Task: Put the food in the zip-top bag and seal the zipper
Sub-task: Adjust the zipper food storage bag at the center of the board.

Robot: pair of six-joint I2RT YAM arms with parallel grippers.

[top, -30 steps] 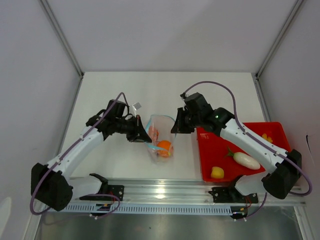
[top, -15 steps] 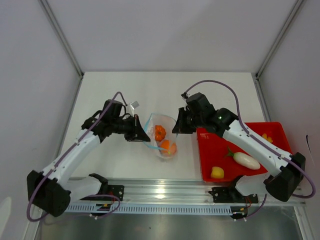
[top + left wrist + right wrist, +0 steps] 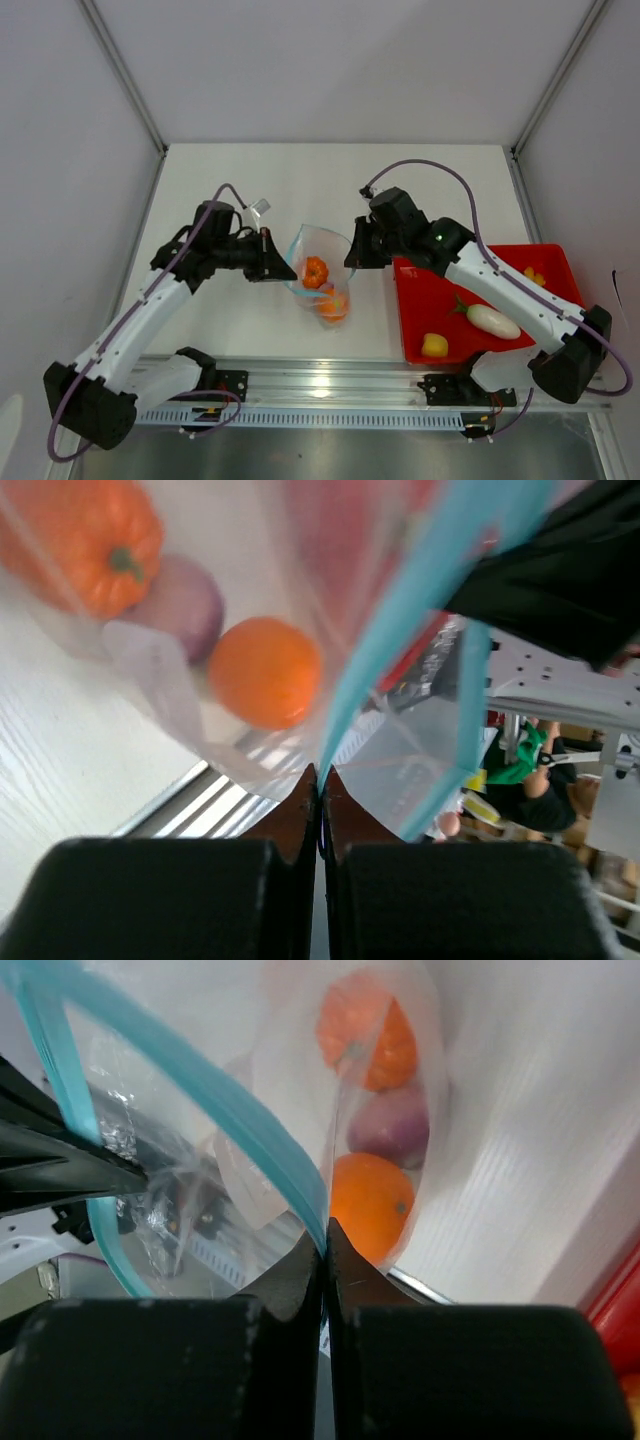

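The clear zip-top bag hangs between my two grippers with its mouth spread open. My left gripper is shut on the left end of the light-blue zipper. My right gripper is shut on the zipper's right end. Inside the bag lie an orange pumpkin, an orange round fruit and a purple onion. All three also show in the right wrist view: pumpkin, onion, fruit. The left jaws and right jaws are pressed together on the strip.
A red tray stands right of the bag. It holds a white piece, a yellow piece and small yellow pieces. The metal rail runs along the near table edge.
My left arm has pulled leftward and the bag's mouth has spread wider. The pumpkin and the fruit have shifted inside the bag. The right gripper has barely moved.
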